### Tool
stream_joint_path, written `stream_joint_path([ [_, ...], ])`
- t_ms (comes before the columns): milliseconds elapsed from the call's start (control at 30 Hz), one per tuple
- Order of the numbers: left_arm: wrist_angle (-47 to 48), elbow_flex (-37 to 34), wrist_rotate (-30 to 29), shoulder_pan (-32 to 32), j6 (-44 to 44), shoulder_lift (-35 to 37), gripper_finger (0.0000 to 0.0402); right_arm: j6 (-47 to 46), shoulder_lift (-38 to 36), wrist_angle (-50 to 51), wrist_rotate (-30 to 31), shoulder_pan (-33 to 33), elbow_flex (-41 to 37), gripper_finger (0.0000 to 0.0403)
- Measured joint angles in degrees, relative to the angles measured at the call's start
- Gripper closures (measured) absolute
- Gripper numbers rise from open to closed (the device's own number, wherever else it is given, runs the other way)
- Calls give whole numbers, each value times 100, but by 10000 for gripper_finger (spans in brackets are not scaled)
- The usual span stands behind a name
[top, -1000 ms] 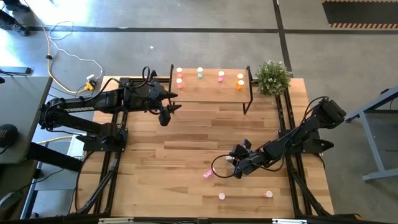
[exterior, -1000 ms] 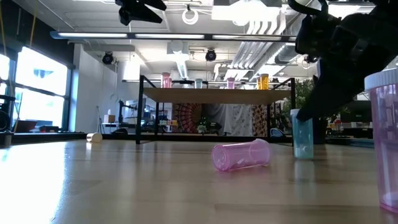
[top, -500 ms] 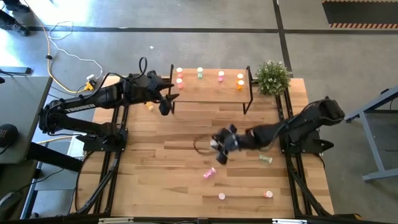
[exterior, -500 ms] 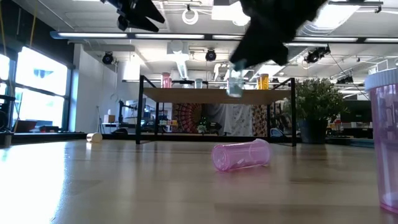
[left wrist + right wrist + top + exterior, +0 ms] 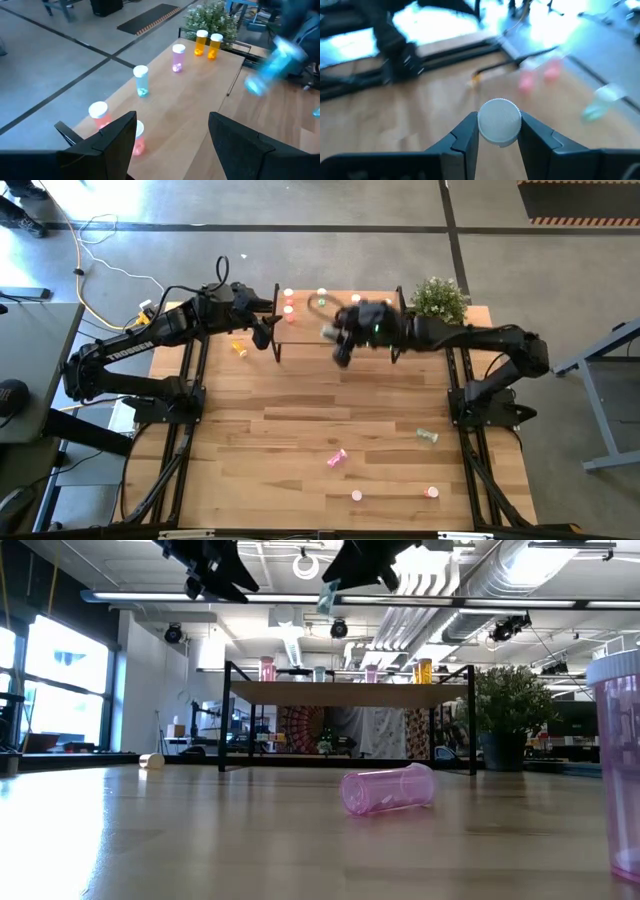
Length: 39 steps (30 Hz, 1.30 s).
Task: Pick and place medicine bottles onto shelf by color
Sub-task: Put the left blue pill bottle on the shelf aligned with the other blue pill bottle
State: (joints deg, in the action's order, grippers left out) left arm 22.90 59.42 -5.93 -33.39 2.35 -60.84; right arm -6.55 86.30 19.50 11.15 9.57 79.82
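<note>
My right gripper (image 5: pixel 499 131) clamps a white-capped bottle (image 5: pixel 499 121), cap toward the wrist, long axis along the fingers. The shelf (image 5: pixel 345 327) lies below it; my left gripper (image 5: pixel 268 332) gapes at nine o'clock

In the right wrist view, the bottle (image 5: pixel 499 122) in the right gripper (image 5: pixel 498 131) shows only its white cap; its body is hidden. The shelf (image 5: pixel 540 95) behind is a blur. A pink bottle (image 5: pixel 618 760) is cut off by the low view's edge.

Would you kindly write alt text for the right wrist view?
The right gripper clamps a bottle by its white cap, seen end-on between two dark fingers. Behind it, blurred, lie the wood tabletop and small pink and green bottles.
</note>
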Motion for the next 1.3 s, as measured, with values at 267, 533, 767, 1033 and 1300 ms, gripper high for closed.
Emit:
stream_joint_path([
  [267,0,0,332,-37,43,0,165,614,516,245,-313,897,1139,300],
  [533,0,0,378,-35,11,-1,165,887,1682,1792,-552,1214,2370,300],
  [767,0,2,245,-35,191,-2,165,656,2031,1926,-631,1122,2252,300],
  [1033,0,2,205,-35,204,0,165,12,2072,1652,-304,1059,2248,300],
  [1300,0,2,207,-35,201,-2,165,-523,2341,1724,96,1013,2248,300],
])
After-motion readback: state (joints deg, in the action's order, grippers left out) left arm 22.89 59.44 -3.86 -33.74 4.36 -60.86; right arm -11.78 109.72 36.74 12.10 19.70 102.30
